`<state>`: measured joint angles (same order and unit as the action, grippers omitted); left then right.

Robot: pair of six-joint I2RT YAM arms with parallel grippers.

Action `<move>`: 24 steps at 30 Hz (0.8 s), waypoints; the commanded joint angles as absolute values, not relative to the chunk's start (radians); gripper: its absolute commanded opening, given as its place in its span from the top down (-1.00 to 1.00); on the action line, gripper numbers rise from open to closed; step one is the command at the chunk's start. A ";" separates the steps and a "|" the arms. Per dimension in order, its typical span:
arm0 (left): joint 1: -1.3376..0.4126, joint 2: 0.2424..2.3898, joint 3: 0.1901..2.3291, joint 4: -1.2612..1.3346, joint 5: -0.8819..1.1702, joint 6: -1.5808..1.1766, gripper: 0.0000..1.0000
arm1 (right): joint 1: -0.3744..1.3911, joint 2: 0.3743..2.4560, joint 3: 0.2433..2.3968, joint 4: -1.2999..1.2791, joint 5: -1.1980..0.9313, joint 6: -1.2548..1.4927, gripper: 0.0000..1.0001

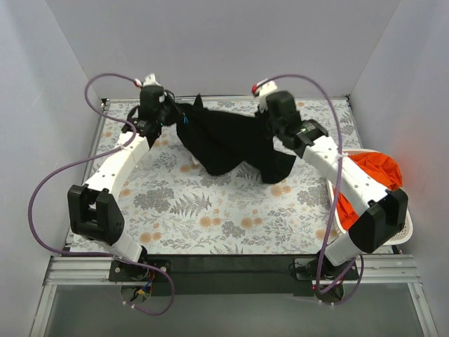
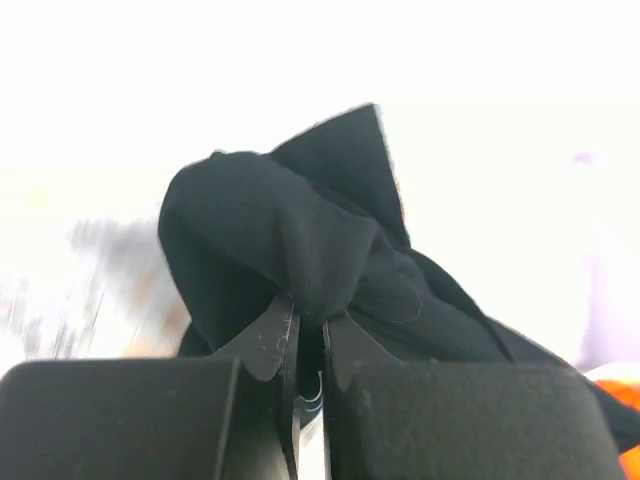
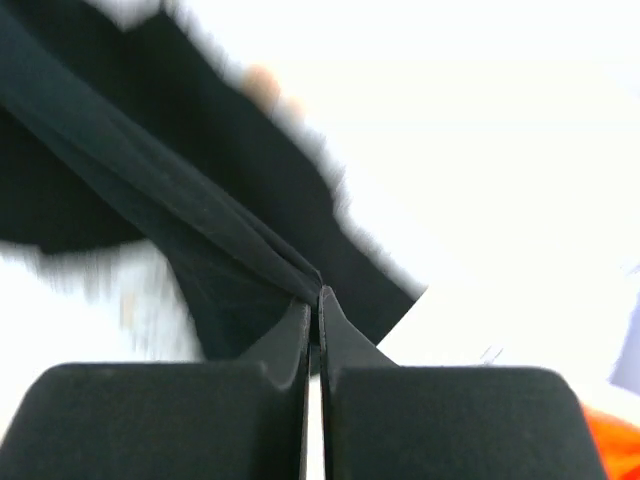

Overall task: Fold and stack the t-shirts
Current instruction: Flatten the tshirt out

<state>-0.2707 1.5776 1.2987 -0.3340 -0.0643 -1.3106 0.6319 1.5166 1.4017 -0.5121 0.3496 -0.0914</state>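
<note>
Over the far half of the floral table (image 1: 210, 217), the black t-shirt (image 1: 231, 144) sags bunched between the left gripper (image 2: 308, 325) and right gripper (image 3: 313, 300), each pinched tight on its cloth. No fold or stack shows yet, and an orange t-shirt (image 1: 375, 172) lies in the white basket (image 1: 412, 226).

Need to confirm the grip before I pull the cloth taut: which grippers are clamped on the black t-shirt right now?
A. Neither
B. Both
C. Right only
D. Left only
B: the wrist views show the left gripper and the right gripper each shut on a pinch of the black t-shirt, which spans between them in the top view.
</note>
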 commanded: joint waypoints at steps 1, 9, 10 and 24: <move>-0.161 1.561 1.550 -0.328 -0.291 -1.175 1.00 | 0.522 1.448 1.629 -0.488 0.575 -0.164 0.97; -0.137 1.333 1.433 -0.114 -0.334 -1.121 1.00 | 0.497 1.292 1.634 -0.259 0.457 -0.325 0.97; -0.137 1.286 1.317 -0.036 -0.331 -1.123 1.00 | 0.495 1.264 1.558 -0.246 0.384 -0.325 0.97; -0.133 0.631 0.534 -0.532 -0.305 -1.744 -0.27 | 0.495 0.798 0.811 -0.438 -0.227 0.113 0.46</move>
<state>-0.1848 0.7151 0.6102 -0.3035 -0.1337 -1.5787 0.5285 0.8570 0.8822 -0.3435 -0.1787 -0.0074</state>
